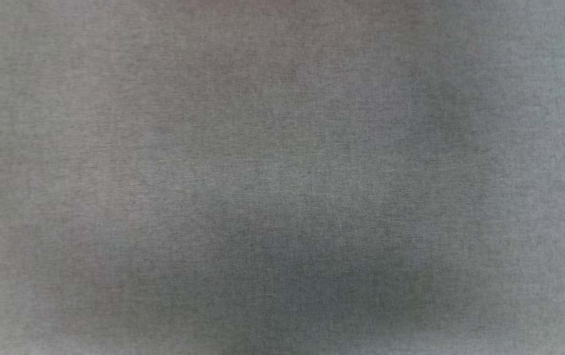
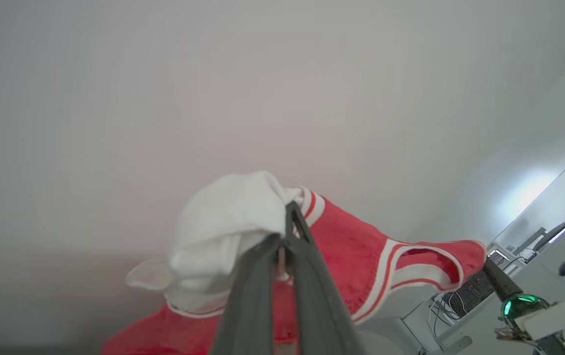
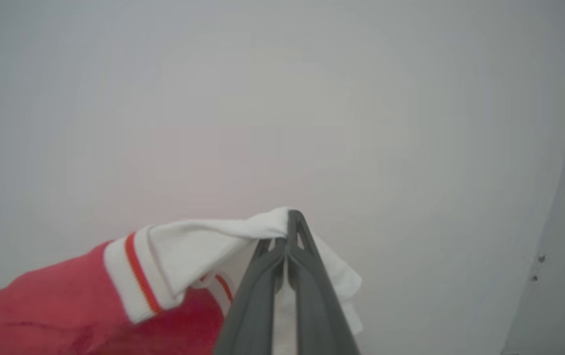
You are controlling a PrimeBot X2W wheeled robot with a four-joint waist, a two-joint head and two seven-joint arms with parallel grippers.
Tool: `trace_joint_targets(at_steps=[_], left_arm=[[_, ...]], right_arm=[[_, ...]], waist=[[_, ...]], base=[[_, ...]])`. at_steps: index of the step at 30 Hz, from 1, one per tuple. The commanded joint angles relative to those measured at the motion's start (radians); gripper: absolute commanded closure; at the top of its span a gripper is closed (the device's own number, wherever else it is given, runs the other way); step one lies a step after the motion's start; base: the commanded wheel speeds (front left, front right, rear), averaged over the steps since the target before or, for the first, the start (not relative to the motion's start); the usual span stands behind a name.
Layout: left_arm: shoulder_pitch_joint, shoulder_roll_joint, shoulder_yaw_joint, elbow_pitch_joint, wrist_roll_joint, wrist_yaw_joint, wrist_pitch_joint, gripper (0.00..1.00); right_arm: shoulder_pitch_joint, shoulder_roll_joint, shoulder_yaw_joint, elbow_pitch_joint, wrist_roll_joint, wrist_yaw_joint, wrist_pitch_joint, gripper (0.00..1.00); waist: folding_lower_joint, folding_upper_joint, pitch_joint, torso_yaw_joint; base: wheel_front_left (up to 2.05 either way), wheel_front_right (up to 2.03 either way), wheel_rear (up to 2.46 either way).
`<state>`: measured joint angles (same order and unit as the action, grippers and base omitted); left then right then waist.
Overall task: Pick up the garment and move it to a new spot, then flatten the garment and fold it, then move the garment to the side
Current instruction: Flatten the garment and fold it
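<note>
Red garment (image 2: pixel 356 246), white sleeves, striped trim: lifted, slung between both grippers. Left gripper (image 2: pixel 289 209): jaws clamped tight on bunched white sleeve. Right gripper (image 3: pixel 292 217): jaws pinched closed on other white sleeve. Step, judged: carrying to new spot. Next: lower onto grey cloth counter (image 1: pixel 282 177), spread flat.
</note>
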<state>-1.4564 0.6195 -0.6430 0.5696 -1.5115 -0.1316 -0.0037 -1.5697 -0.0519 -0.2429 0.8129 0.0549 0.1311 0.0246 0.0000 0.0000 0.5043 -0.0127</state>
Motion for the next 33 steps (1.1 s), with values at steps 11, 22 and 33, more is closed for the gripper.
trace_joint_targets(at_steps=[11,22,33], left_arm=[[0.584,0.124,-0.096,-0.315,-0.096,0.002,-0.034,1.0],[1.032,0.148,-0.098,-0.459,-0.104,0.002,-0.208,1.0],[1.302,0.191,-0.059,-0.55,-0.053,0.002,-0.256,1.0]], right_arm=[[0.603,-0.081,0.215,-0.272,0.285,0.0,0.161,1.0],[1.309,-0.144,0.133,-0.846,0.455,-0.001,0.513,1.0],[1.724,-0.05,0.053,-1.232,0.512,0.0,0.778,1.0]], waist=[[0.0,0.0,-0.104,0.007],[0.0,0.0,-0.185,0.043],[0.0,0.0,-0.198,0.059]], base=[[0.0,0.0,0.0],[0.0,0.0,0.0],[0.0,0.0,0.0]])
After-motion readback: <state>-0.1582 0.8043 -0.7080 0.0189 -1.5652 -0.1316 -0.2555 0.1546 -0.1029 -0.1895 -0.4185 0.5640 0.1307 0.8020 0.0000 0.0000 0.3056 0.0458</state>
